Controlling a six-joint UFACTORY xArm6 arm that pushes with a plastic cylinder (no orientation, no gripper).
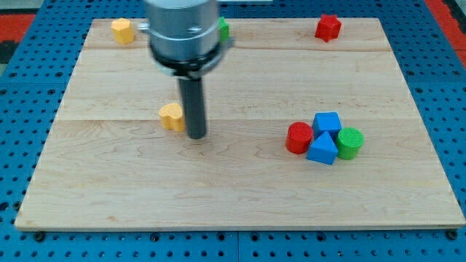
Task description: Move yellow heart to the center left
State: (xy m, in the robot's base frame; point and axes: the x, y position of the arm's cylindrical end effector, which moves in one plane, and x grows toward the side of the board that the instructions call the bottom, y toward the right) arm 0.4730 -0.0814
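Blue pegboard surrounds a pale wooden counter (pixel 240 182) made of long planks. Left of the middle sits the yellow heart (pixel 172 116), a small, chunky block with a notched top and a shaded orange side. The dark rod comes down from a grey cylinder, and my tip (pixel 196 135) rests against the heart's right side, touching or nearly so. The rod has no fingers, so nothing is held. At the view's top left lies a yellow block (pixel 123 30); a green block (pixel 223 28) peeks out behind the cylinder; a red star (pixel 328 28) sits top right. Toward the right, a red cylinder (pixel 298 137), blue cube (pixel 328 122), blue triangle (pixel 322 149) and green cylinder (pixel 350 143) cluster together.
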